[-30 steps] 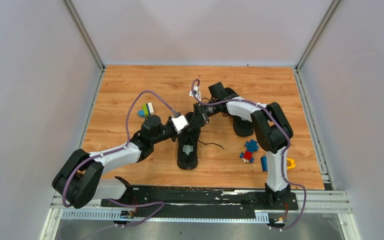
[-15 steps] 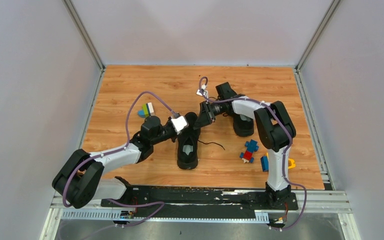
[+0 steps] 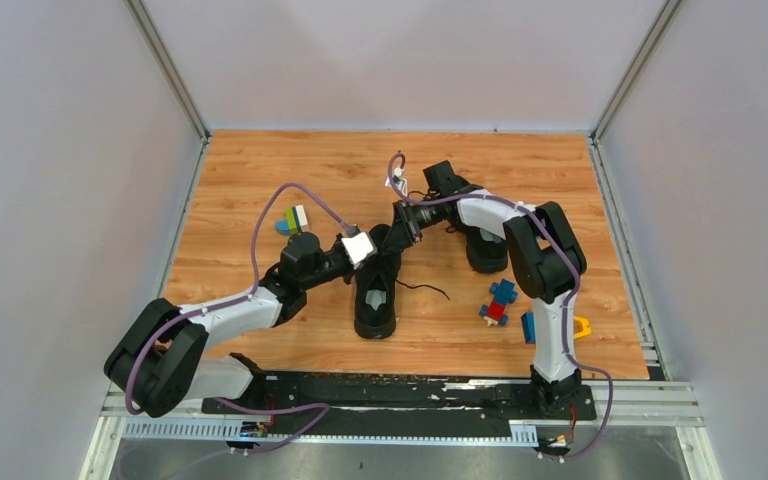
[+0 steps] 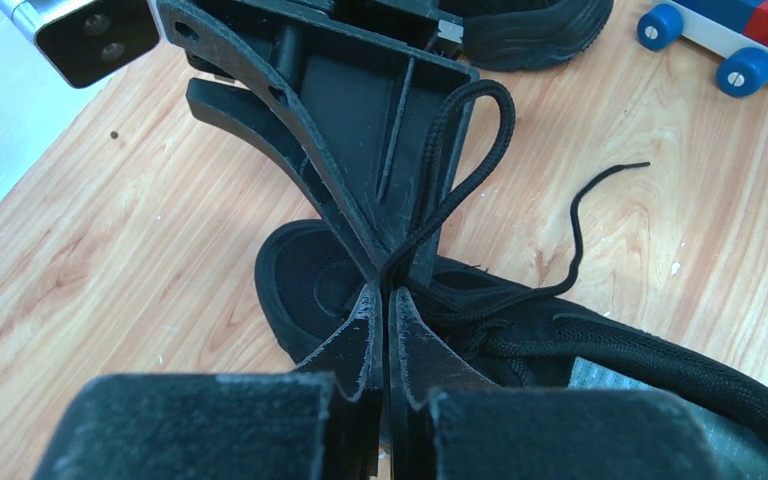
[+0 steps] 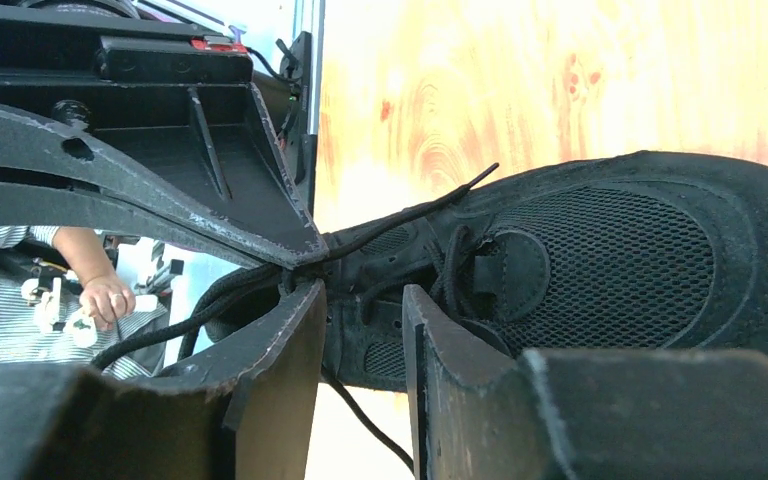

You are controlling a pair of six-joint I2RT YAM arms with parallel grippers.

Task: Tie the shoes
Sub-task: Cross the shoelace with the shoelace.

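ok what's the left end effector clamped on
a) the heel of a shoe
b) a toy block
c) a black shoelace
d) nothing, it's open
c: in the left wrist view the left end effector is shut on the black lace just above the shoe, with a loop of the lace sticking out past its tips.

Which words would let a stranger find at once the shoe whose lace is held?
On the wooden table, look near the middle. The black shoe there has the left gripper shut on its lace; the other shoe lies further right, under the right arm.
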